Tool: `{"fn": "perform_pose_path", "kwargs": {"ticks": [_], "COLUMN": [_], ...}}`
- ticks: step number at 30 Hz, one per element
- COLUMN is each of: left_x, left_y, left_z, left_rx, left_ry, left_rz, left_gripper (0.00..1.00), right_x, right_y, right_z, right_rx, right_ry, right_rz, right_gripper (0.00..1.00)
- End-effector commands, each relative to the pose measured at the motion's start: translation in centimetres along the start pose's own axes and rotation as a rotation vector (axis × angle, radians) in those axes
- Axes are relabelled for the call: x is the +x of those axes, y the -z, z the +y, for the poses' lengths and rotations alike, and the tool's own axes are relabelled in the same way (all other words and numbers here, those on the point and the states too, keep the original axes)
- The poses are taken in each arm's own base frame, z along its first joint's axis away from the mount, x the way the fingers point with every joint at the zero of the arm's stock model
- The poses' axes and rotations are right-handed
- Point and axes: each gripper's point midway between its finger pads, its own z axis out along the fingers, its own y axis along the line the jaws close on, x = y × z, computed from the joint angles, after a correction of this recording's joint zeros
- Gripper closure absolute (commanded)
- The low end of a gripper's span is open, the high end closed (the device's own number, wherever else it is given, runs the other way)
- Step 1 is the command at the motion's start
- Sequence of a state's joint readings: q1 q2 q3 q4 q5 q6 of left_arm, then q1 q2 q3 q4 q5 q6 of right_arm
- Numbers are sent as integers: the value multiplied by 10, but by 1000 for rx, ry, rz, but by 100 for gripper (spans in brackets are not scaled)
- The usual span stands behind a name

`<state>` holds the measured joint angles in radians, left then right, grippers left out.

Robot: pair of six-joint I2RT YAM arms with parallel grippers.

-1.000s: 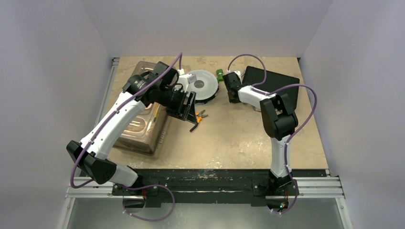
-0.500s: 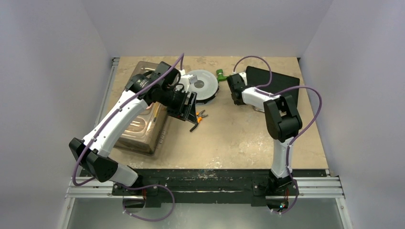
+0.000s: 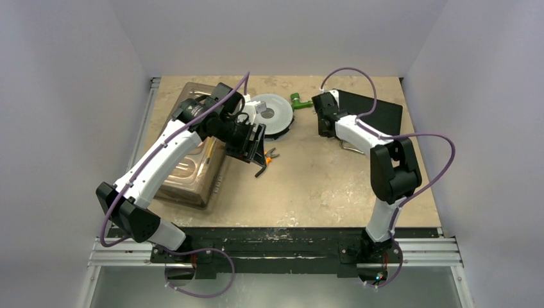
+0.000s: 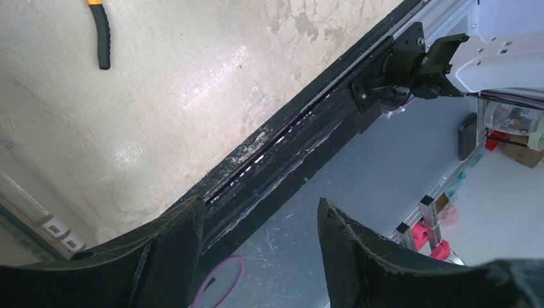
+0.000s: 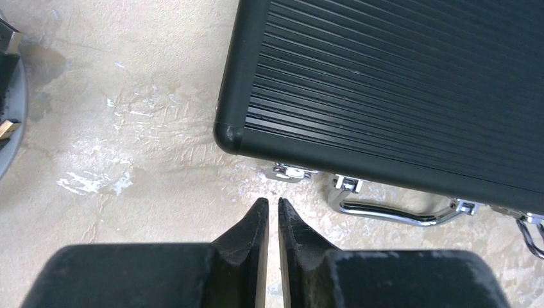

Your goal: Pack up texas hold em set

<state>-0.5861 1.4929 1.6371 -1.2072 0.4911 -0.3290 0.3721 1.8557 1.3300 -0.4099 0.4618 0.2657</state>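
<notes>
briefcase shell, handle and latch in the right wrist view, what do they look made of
Briefcase: black ribbed shell, matte with a soft sheen along the ridges; likely aluminium or hard plastic, cannot tell which. Handle and latch: bright, mirror-like reflections suggest chromed metal.

The left arm [image 3: 163, 157] reaches along the left side of the desk [image 3: 308, 186], wrist turned back toward the near edge, fingers [image 4: 173, 237] spread wide. The right arm [image 3: 388, 173] stretches toward the far edge, fingers [image 5: 247, 234] nearly touching, gripping nothing.
</notes>
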Motion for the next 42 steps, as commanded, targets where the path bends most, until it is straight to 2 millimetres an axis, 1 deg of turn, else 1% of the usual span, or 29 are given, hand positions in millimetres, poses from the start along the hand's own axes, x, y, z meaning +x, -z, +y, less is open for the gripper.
{"fn": "perform_pose_path", "kwargs": {"ticks": [1, 3, 5, 6, 7, 10, 12, 14, 16, 17, 19, 20, 22, 24, 26, 29, 30, 32, 34, 35, 36, 37, 38, 39, 42], "left_x": [-6, -7, -7, -7, -6, -6, -6, -6, -5, -5, -5, -5, -5, -5, -5, -5, -5, -6, -7, -7, -7, -7, -7, -8, -8], "left_y": [7, 7, 7, 7, 8, 8, 9, 9, 11, 11, 10, 10, 9, 8, 8, 8, 8, 8, 7, 7, 8, 8, 8, 8, 10], "left_z": [-11, -11, -11, -11, -11, -11, -11, -10, -10, -9, -9, -10, -10, -10, -11, -11, -11, -12, -12, -12, -12, -13, -13, -13, -12], "left_rx": [31, 31, 32, 34, 34, 32, 32, 28, 22, 21, 21, 22, 25, 30, 33, 34, 34, 36, 39, 41, 41, 43, 43, 41, 34], "left_ry": [-46, -47, -47, -49, -49, -51, -53, -57, -58, -59, -59, -58, -56, -55, -53, -52, -52, -52, -51, -51, -52, -54, -54, -57, -67], "left_rz": [-32, -32, -32, -33, -33, -36, -38, -41, -44, -44, -44, -42, -39, -37, -35, -38, -38, -39, -39, -39, -41, -43, -45, -48, -61], "left_gripper": [37, 37, 37, 37, 37, 37, 37, 37, 37, 37, 37, 37, 37, 37, 37, 37, 37, 37, 37, 37, 37, 37, 37, 37, 37], "right_x": [-41, -50, -53, -50, -53, -43, -25, 3, 32, 40, 50, 50, 44, 28, 6, -33, -43, -53, -52, -48, -36, -36, -21, -12, 5], "right_y": [30, 30, 24, 16, 14, -7, -20, -32, -35, -35, -35, -36, -36, -34, -25, -1, 8, 23, 32, 35, 35, 39, 38, 39, 49], "right_z": [-19, -26, -34, -36, -40, -41, -39, -37, -38, -36, -35, -36, -37, -38, -40, -43, -44, -49, -56, -61, -68, -75, -83, -92, -122], "right_rx": [25, 22, 37, 53, 64, 93, 106, 115, 121, 112, 102, 104, 106, 102, 101, 67, 49, 29, 22, 16, 18, 11, 19, 24, 45], "right_ry": [-88, -131, -150, -146, -148, -117, -94, -77, -75, -83, -92, -96, -87, -84, -92, -132, -150, -186, -227, -252, -276, -310, -337, -367, -460], "right_rz": [-76, -75, -55, -31, -23, 30, 85, 152, 218, 228, 231, 227, 217, 192, 165, 84, 57, 27, 23, 27, 46, 38, 62, 71, 77], "right_gripper": [88, 84, 82, 82, 82, 82, 82, 83, 83, 83, 83, 83, 83, 83, 83, 82, 81, 74, 68, 66, 64, 62, 59, 56, 46]}}
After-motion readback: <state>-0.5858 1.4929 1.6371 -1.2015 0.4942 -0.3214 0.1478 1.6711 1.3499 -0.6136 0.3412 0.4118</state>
